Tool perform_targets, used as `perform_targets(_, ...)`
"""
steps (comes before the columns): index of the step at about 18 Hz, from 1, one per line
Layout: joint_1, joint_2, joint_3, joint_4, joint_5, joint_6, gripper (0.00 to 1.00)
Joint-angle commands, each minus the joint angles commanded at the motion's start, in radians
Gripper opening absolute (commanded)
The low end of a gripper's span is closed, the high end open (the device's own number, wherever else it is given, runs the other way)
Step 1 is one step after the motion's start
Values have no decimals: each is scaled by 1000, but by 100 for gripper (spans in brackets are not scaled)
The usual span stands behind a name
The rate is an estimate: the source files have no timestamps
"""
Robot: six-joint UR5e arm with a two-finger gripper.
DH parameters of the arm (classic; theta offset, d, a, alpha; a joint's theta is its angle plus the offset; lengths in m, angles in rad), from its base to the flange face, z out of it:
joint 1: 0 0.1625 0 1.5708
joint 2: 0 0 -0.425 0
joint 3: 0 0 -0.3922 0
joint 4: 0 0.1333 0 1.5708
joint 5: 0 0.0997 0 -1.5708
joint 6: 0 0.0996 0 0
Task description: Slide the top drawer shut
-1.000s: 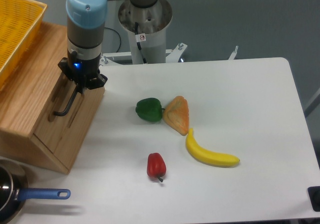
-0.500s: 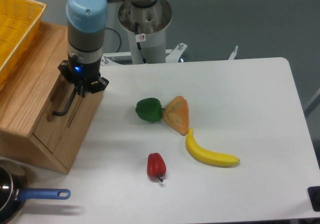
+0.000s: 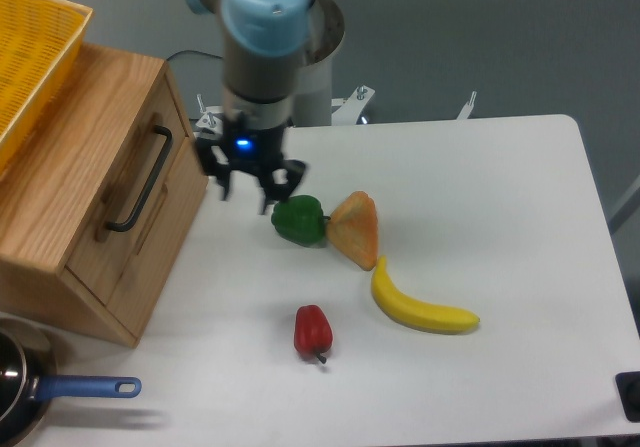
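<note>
A white worktop (image 3: 480, 197) seen from above and in front. At its left edge stands a light-oak wooden cabinet (image 3: 60, 207), its front face turned toward the right. The top drawer (image 3: 135, 192) sits flush with that front face, shut. Its long black bar handle (image 3: 140, 179) runs diagonally from the far right down toward the near left, along the length of the drawer front.

A yellow mesh basket (image 3: 30, 52) rests on top of the cabinet at the far left. The gripper (image 3: 247, 189) hangs from a grey arm with a pale blue cap, just right of the cabinet and apart from the handle. Its jaws are spread, holding nothing, and point down at the worktop. A blue light glows on the wrist.

Just right of the gripper lies a green pepper (image 3: 298, 219), touching an orange wedge-shaped toy food (image 3: 354, 229). Nearer and to the right lies a yellow banana (image 3: 420, 307). A red pepper (image 3: 312, 331) lies nearer still, apart from the rest. At the near left corner, a dark pan (image 3: 15, 392) with a blue handle shows partly.
</note>
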State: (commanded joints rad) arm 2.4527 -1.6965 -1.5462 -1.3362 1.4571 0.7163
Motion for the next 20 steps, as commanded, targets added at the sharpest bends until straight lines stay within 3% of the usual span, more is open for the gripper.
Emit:
perform_targets(3,60,-24,2,38,26,29,100)
perform_targets(7,146,-34,-3,38,32,172,100)
perform_targets(9,176,-64,-5,43,54,225,100)
perform_targets(14,253,-141,0,52,213,527,100)
perform_targets(17,282,-169,0,54,247,696,100)
perform_targets(20,321,-222,8,61,247,949,100)
